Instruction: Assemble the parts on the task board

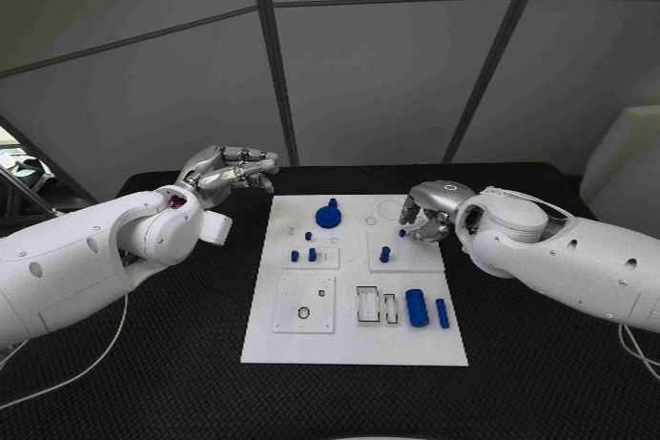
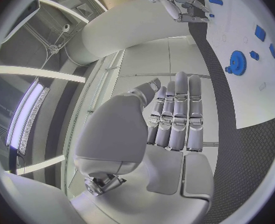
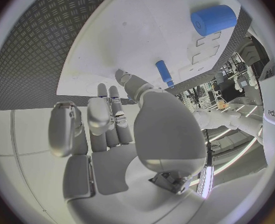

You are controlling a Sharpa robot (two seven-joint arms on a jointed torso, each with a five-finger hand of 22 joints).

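Task board (image 1: 355, 349) at mid-surface (image 1: 165, 383), assembly partly done as judged: a blue gear (image 1: 327, 215) and small pegs (image 1: 304, 255) stand in it, while two blue cylinders (image 1: 426, 309) lie loose at its right side — still to be placed. Left robot hand (image 1: 231, 169) hovers off the board's far left corner, fingers straight, empty. Right robot hand (image 1: 428, 209) — fingers curled over the board's far right; whether it grips anything cannot be told.

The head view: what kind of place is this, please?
Probably a robot test cell or lab: a black table carries a white task board with small blue parts, and plain grey panel walls stand behind it.
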